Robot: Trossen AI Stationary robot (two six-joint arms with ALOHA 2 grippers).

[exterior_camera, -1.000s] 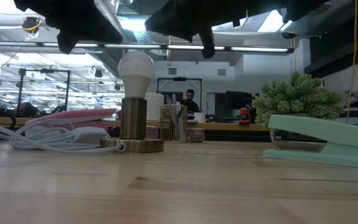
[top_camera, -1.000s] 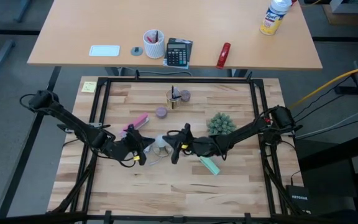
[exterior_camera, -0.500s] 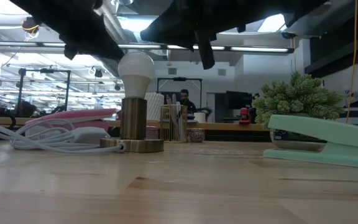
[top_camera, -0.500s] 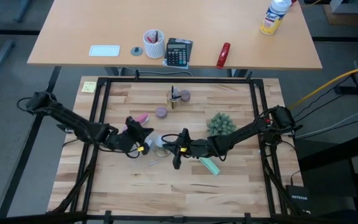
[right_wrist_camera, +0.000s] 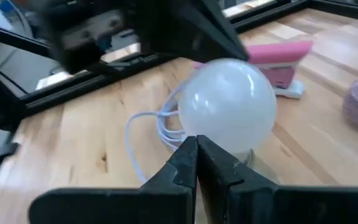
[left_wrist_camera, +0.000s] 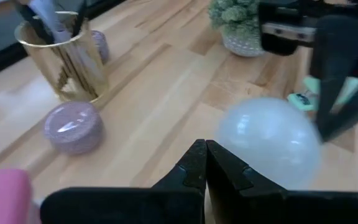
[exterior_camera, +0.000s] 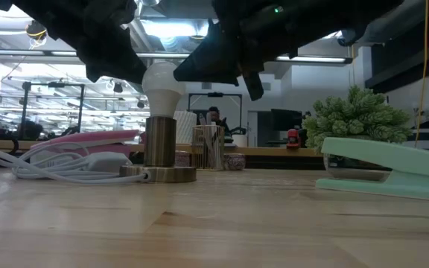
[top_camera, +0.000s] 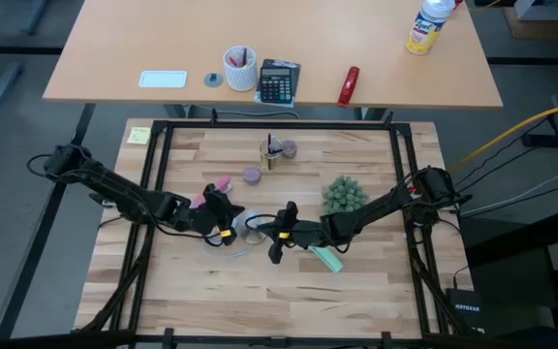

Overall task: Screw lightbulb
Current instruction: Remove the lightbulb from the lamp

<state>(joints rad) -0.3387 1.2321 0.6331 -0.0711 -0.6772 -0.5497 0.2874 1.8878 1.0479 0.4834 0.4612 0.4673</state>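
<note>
Standing upright, lightbulb (exterior_camera: pixel 162 88), apparently socketed, dome up.

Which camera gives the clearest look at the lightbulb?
The low view: the lightbulb shows side-on, upright in its brass socket. Both wrist views show only its frosted globe. From above it is tiny, between the two hands.

I've got both arms reaching to table ctr; left gripper (top_camera: pixel 223 215) & right gripper (top_camera: pixel 280 233) both pinched closed.
</note>
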